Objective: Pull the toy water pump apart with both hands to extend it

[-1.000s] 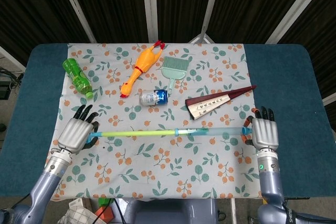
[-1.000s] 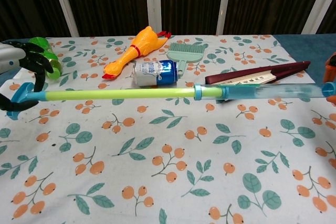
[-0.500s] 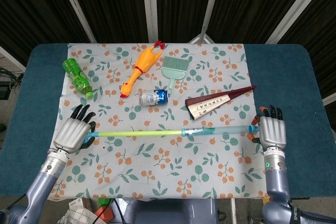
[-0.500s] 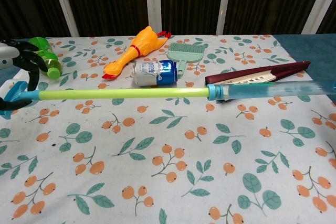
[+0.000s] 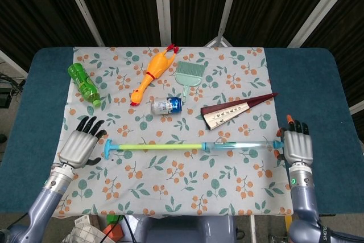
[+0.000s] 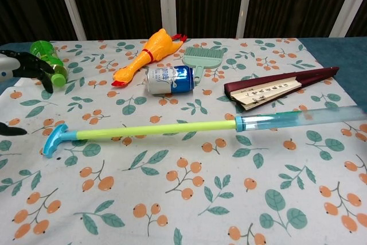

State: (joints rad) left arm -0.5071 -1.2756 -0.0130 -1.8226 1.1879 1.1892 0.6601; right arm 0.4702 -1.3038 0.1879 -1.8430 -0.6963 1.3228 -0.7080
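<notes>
The toy water pump (image 5: 193, 146) is drawn out long across the cloth, with a yellow-green rod (image 6: 155, 129) and a clear blue tube (image 6: 292, 118). Its blue handle (image 6: 54, 140) lies on the cloth. My left hand (image 5: 77, 146) sits just left of the handle, fingers spread, touching nothing; the chest view shows only its dark fingertips (image 6: 31, 67) at the left edge. My right hand (image 5: 297, 147) holds the tube's far end (image 5: 278, 144) at its thumb side. That end looks slightly raised off the cloth. The chest view does not show the right hand.
Along the back of the floral cloth (image 5: 170, 186) lie a green bottle (image 5: 84, 85), a rubber chicken (image 5: 152, 74), a green brush (image 5: 186, 76), a drink can (image 5: 166, 105) and a folded fan (image 5: 238, 110). Blue table (image 5: 318, 83) borders the cloth on both sides.
My left hand has let go of the handle, which dropped onto the cloth. The whole pump shifted right with my right hand, and its tube sank lower.
</notes>
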